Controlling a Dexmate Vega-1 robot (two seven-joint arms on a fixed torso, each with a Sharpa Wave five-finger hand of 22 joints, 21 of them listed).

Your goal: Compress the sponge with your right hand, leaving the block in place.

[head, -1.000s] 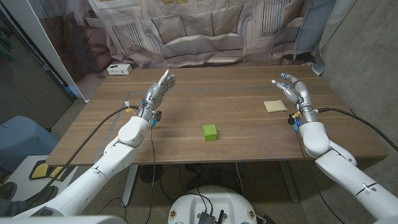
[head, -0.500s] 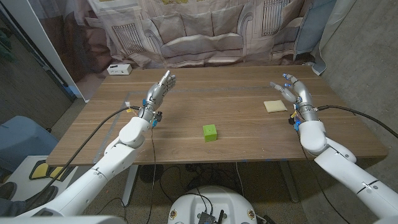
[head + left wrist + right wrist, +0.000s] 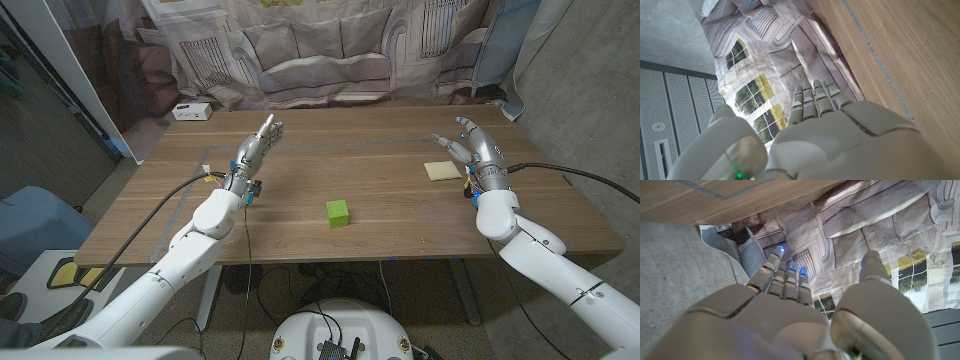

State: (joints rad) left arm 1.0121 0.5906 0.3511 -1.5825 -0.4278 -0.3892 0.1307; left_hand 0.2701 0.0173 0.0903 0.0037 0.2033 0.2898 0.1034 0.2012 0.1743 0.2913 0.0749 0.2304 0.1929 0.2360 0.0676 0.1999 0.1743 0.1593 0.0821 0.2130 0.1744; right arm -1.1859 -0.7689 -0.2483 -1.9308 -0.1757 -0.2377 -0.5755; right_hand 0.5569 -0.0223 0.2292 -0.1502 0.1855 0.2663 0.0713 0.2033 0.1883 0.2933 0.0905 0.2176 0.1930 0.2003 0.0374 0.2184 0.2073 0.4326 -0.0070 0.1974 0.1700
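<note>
The squeeze has not begun: the pale yellow sponge [image 3: 440,171] lies uncompressed on the tabletop [image 3: 380,140] toward the robot's right side, and nothing is touching it. The right hand [image 3: 472,148] is raised just beside and slightly beyond the sponge, its fingers spread and empty, so it is open and holds nothing. In the right wrist view the same hand [image 3: 790,310] shows its fingers extended and reaching toward the printed curtain backdrop [image 3: 880,225] rather than down at the sponge. What remains, judging from this, is nearly the whole task: bring the hand over the sponge, lower it, close around or press down on it. The green block [image 3: 338,212] sits near the middle front of the tabletop, well apart from the sponge and from both hands, so it looks safe as long as the right arm stays on its own side. The left hand [image 3: 257,143] is held up above the tabletop's left part, fingers straight and together, gripping nothing; the left wrist view shows those fingers [image 3: 815,100] extended.
</note>
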